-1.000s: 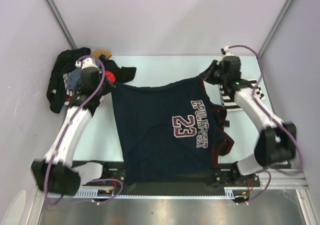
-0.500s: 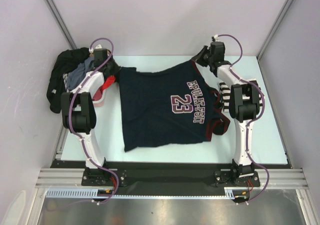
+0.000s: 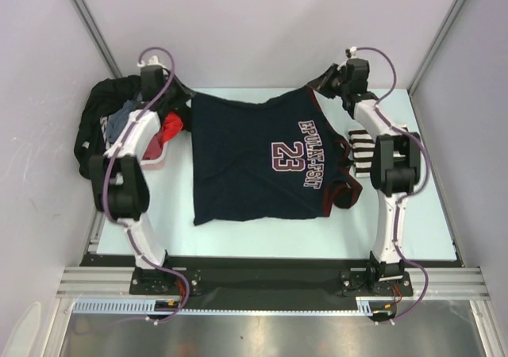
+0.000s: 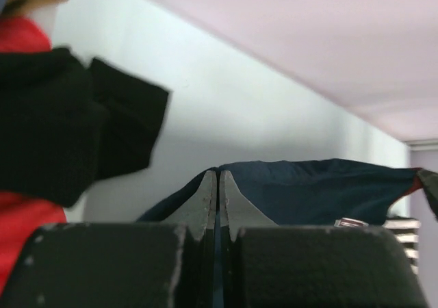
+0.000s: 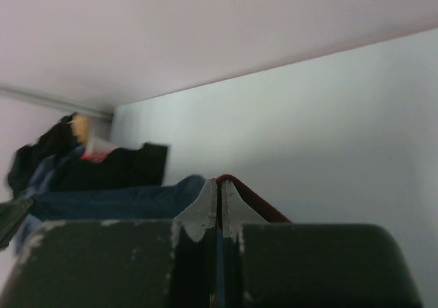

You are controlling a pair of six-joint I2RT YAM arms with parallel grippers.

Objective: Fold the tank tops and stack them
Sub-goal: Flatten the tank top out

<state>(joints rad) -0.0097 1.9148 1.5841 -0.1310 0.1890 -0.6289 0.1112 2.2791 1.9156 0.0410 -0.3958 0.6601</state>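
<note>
The navy jersey (image 3: 262, 163) with white-outlined dark red "23" and dark red trim is stretched over the middle of the table, its far edge lifted. My left gripper (image 3: 184, 99) is shut on the jersey's far left corner; in the left wrist view (image 4: 217, 185) navy cloth (image 4: 321, 188) runs from the closed fingers. My right gripper (image 3: 324, 82) is shut on the far right corner; the right wrist view (image 5: 220, 190) shows red trim (image 5: 253, 202) pinched in it. The striped tank top (image 3: 363, 151) lies folded at the right, partly under the right arm.
A pale pink basket (image 3: 151, 155) at the far left holds a heap of clothes (image 3: 107, 123), black, grey and red, spilling over it. Grey walls stand close behind and beside the table. The table's front rail (image 3: 270, 282) runs along the near edge.
Both arms have stretched toward the back wall, dragging the jersey away from the near edge.
</note>
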